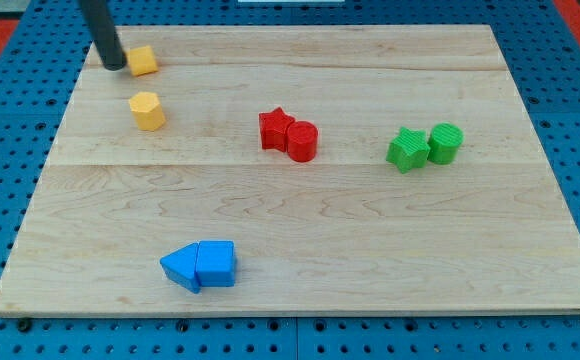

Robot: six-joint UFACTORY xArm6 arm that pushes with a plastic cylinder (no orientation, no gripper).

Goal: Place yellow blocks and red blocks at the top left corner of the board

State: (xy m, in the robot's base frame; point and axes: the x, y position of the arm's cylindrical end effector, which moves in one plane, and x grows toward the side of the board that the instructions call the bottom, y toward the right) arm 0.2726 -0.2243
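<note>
Nearest the view's bottom, two blue blocks (200, 266) sit touching, one a triangle, the other a cube. At the view's top left corner of the board (320, 220) lie two yellow blocks: a small one (144, 61) just beside my tip (115, 66), to its right, and a hexagonal one (147, 110) below it. I run a bare rod; it holds nothing. Red star (275, 128) and red cylinder (303, 141) touch near centre, well apart from the yellows. Green star (407, 149) and green cylinder (445, 143) touch further right.
</note>
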